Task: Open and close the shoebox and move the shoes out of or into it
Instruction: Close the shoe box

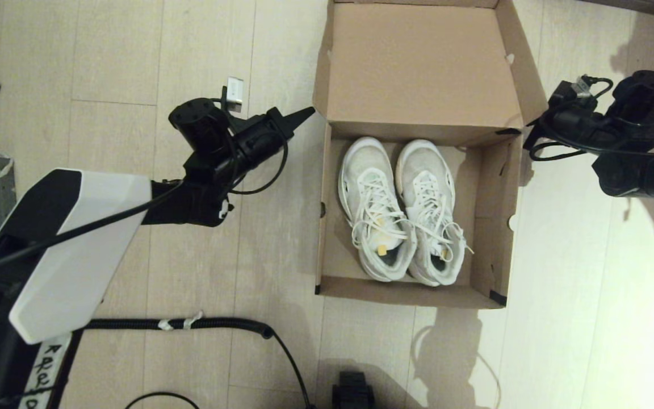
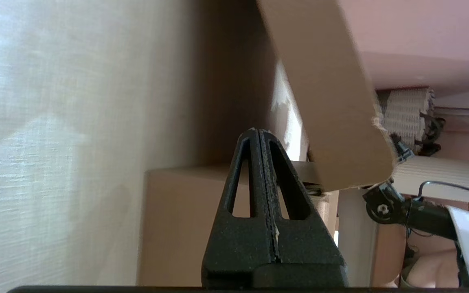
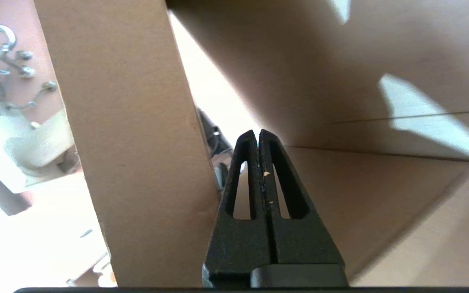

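While the shoebox sits open on the wooden floor with its flap lid standing up at the far end, the left gripper hangs just outside the box's left wall, its tip right at the corner where lid meets box, fingers pressed together on nothing. On the opposite side the right gripper sits against the box's right rear corner, beside a black tape patch, and its fingers are likewise pinched closed and empty, with cardboard close on either side of them. Between the two grippers, down inside the box, the shoes lie side by side, toes toward the lid, laces loose, a small yellow spot showing within each.
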Controlling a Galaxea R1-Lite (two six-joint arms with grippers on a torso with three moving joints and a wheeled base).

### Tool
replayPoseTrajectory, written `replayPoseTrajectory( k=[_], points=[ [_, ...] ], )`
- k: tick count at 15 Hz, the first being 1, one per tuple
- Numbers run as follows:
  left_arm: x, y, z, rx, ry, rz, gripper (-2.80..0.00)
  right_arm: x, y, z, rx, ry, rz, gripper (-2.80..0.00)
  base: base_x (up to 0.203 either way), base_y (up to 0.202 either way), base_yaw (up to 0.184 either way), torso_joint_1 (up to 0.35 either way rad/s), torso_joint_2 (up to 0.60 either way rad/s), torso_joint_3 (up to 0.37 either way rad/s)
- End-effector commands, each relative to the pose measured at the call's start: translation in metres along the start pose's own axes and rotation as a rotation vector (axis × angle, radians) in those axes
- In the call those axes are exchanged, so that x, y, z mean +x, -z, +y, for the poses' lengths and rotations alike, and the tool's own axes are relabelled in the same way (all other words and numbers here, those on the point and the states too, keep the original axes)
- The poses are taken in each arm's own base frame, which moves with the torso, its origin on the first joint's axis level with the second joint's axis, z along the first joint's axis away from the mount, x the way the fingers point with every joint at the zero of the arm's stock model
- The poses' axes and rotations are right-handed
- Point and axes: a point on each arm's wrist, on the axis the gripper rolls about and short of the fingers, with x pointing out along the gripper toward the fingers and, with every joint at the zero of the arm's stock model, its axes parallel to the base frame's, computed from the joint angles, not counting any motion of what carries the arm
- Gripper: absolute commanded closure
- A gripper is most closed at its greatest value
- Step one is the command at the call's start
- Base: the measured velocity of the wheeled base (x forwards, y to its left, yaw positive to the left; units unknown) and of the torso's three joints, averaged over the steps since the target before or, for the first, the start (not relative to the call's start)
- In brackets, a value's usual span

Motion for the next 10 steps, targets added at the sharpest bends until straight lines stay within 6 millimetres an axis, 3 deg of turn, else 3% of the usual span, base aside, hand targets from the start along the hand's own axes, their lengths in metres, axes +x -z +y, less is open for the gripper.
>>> replayPoseTrajectory(
  k=[1, 8, 10],
  points=[
    [0.0, 0.003, 0.002, -0.005, 0.002, 0.003, 0.0, -0.001, 0.001, 0.015, 0.0, -0.019, 0.006, 0.0, 0.0, 0.0, 0.0, 0.0, 0.0, 0.0],
    [0.0, 0.009, 0.008, -0.011, -0.006, 0.009, 0.0, -0.001, 0.002, 0.028, 0.095, -0.074, 0.009, 0.0, 0.0, 0.0, 0.0, 0.0, 0.0, 0.0],
    [-0.001, 0.013, 0.013, -0.016, -0.014, 0.015, 0.0, 0.0, 0.002, 0.021, 0.107, -0.067, 0.015, 0.0, 0.0, 0.0, 0.0, 0.0, 0.0, 0.0]
  ],
)
